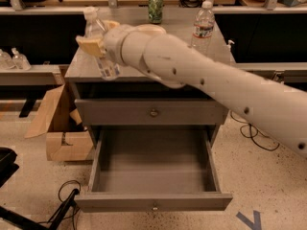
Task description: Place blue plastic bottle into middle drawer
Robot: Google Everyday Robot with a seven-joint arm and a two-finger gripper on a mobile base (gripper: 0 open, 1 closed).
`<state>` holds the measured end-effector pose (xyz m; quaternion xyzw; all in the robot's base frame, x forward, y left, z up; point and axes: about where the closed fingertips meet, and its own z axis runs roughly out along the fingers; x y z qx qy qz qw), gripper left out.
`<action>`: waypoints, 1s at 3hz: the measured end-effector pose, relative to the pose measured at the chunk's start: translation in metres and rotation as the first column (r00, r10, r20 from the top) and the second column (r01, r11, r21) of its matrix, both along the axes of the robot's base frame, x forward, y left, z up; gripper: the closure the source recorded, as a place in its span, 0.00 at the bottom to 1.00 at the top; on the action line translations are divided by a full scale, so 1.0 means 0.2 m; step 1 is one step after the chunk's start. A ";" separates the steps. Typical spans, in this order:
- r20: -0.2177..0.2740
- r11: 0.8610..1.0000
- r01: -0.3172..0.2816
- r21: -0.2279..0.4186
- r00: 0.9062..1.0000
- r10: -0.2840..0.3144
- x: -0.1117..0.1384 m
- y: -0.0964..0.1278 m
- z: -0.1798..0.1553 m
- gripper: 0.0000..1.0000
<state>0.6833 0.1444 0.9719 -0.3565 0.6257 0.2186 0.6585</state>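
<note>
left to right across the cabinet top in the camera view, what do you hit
blue plastic bottle, held tilted in the gripper over the left front of the cabinet top → green can at the back → clear bottle with a red-banded label on the right
</note>
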 end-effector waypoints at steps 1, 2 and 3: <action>-0.007 0.999 -0.034 -0.035 0.999 0.034 -0.13 -0.08 -0.26 1.00; -0.028 0.995 -0.100 -0.010 0.995 0.099 -0.26 -0.08 -0.47 1.00; -0.028 0.995 -0.100 -0.010 0.995 0.099 -0.26 -0.08 -0.47 1.00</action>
